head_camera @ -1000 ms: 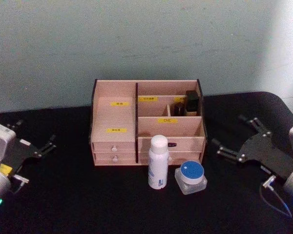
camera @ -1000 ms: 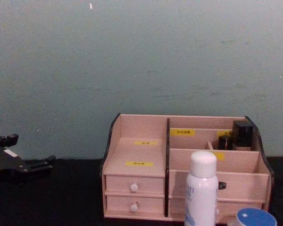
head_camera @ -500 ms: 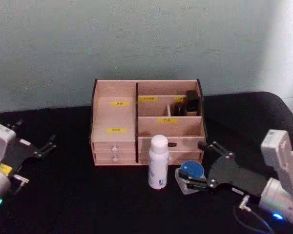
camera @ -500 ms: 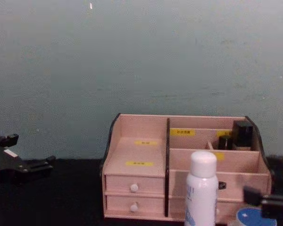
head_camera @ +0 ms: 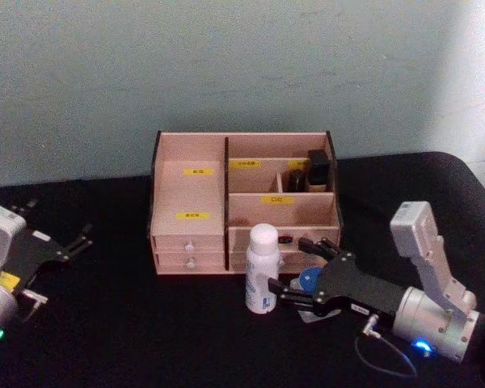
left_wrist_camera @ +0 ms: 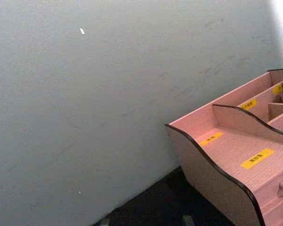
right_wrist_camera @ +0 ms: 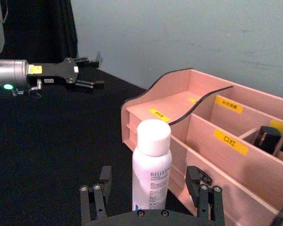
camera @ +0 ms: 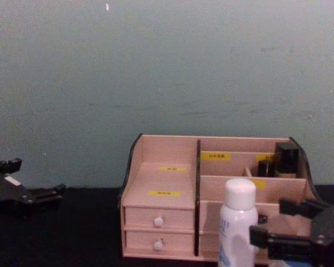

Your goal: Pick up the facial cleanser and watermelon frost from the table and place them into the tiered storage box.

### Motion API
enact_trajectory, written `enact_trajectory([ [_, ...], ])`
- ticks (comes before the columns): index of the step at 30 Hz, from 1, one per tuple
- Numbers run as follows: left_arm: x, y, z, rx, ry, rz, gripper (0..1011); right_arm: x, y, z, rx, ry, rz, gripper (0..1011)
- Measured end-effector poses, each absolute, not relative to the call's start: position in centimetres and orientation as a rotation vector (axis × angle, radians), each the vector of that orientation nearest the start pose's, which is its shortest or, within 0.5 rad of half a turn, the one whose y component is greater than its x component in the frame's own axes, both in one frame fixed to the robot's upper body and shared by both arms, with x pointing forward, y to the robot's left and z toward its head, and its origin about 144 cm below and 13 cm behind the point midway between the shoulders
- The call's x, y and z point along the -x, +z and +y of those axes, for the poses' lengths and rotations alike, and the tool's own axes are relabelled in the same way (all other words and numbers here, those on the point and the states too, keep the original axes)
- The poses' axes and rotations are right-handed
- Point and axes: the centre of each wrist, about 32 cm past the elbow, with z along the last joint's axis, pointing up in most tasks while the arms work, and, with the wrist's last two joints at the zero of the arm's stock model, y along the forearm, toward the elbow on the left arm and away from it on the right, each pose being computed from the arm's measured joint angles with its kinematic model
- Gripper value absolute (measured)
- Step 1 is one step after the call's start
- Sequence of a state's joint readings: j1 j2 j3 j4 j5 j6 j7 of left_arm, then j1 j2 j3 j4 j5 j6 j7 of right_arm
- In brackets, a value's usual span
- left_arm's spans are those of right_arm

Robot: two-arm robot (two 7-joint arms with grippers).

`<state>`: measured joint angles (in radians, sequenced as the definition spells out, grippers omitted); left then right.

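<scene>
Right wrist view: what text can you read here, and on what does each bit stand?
"口红": on the yellow label on a divider of the tiered storage box.
The other yellow labels are too small to read.
The dark print on the white bottle is only partly legible.

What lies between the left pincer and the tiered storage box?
Bare black table, as the head view shows: the left pincer rests open near the left edge, clear of the tiered storage box. The right pincer, open, is beside the white bottle.
</scene>
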<state>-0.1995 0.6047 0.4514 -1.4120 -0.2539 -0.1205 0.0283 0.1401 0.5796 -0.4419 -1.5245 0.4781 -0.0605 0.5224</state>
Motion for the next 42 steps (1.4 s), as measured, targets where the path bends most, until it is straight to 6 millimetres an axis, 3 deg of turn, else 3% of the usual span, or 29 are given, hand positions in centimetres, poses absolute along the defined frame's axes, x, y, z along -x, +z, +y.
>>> enact_trajectory([
  [20,-48.9,114.0,31.0,-0.304,1.248,-0.285,1001,-49.9,113.8,-25.7,0.193,-0.689,0.012,1002],
  [42,-48.9,114.0,31.0,-0.305,1.248,-0.285,1001,-51.1,113.4,-24.6,0.205,-0.706,0.034,1002],
])
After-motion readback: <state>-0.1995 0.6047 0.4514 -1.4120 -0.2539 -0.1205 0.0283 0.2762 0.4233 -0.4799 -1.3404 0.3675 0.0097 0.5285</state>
